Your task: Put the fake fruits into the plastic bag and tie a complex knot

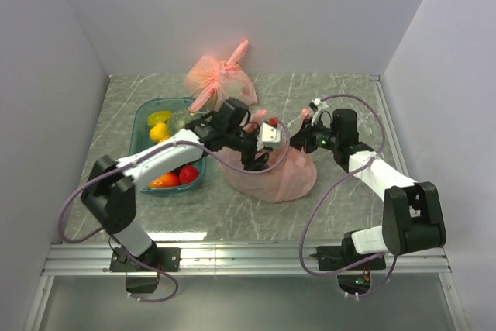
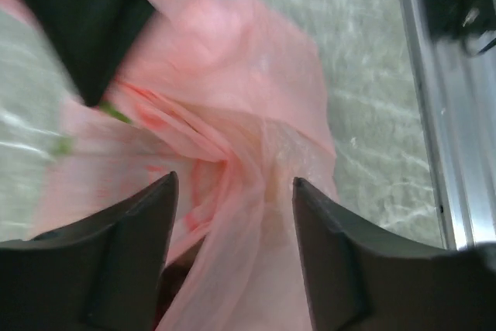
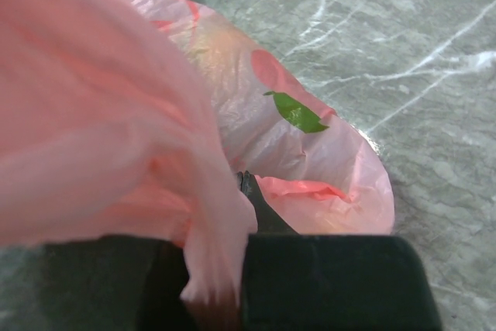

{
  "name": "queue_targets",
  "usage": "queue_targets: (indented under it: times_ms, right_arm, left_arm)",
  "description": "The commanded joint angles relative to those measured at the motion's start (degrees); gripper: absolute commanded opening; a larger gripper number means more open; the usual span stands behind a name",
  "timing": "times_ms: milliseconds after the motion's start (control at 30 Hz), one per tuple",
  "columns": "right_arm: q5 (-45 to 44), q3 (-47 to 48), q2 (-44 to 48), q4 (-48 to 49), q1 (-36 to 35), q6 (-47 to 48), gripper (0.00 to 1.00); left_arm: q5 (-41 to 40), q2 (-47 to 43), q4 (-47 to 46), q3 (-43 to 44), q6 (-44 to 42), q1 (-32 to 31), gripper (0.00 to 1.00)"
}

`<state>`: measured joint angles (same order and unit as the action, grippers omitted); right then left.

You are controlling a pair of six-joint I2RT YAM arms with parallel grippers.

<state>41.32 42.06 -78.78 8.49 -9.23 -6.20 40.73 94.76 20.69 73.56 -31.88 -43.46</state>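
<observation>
At the left fingertips: two dark, wedge-shaped fingers [image 2: 128, 261] stand spread apart. The left gripper [image 2: 234, 184] is released, and a gathered fold of pink film rises through the gap with neither pad seen pressing it.
At the right fingertips: the right gripper [image 3: 211, 273] is clenched on a twisted strand of the same film, which bunches and pokes out between two matte black finger blocks.
Plastic bag [image 1: 273, 177]: thin, crinkly, translucent salmon-pink. It is a slumped, rounded sack lying mid-table, just right of the tray, with its neck drawn up between the two grippers.
Bag print: a flat green leaf [image 3: 298, 112] and a rounded red patch [image 3: 267, 67] show on the film in the right wrist view. Which fruits they depict cannot be told.
Left wrist view: blurred at upper left; the folds converge into a creased funnel beneath the fingers.
Tray [image 1: 138, 133]: teal plastic, a rounded rectangle, left of the bag and partly under the left arm [image 1: 159, 160].
Fake fruits [image 1: 159, 132]: glossy pieces in the tray, yellow and yellow-green at the far end, red and orange at the near end.
Second bag [image 1: 219, 75]: paler pink and puffed, standing at the back of the table behind the tray, with a stiff pink tail [image 1: 239, 50] pointing up and right.
Table [image 1: 349, 98]: grey-green, marble-patterned, white-veined, smooth.
Left arm and right arm [image 1: 380, 180]: white and black links, each trailing a lavender cable [image 1: 314, 222].
</observation>
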Motion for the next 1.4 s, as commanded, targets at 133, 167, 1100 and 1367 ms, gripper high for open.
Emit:
queue_targets:
  times_ms: [133, 167, 1100, 1367]
  right_arm:
    - [3.3, 1.4, 4.1, -1.3, -0.7, 5.0, 0.0]
    - [3.4, 1.5, 4.3, -1.9, -0.7, 5.2, 0.0]
    - [6.2, 6.0, 3.9, -6.8, -3.1, 12.3, 0.0]
    - [7.2, 7.4, 3.1, -9.2, -4.0, 16.0, 0.0]
  left_arm:
    - [3.6, -13.5, 4.2, 9.1, 6.6, 3.5, 0.83]
    - [2.9, -14.5, 2.5, 9.2, 11.0, 4.0, 0.89]
    - [17.6, -1.3, 15.9, 16.9, -2.0, 16.3, 0.99]
    - [17.0, 5.6, 6.6, 18.5, 4.7, 16.3, 0.99]
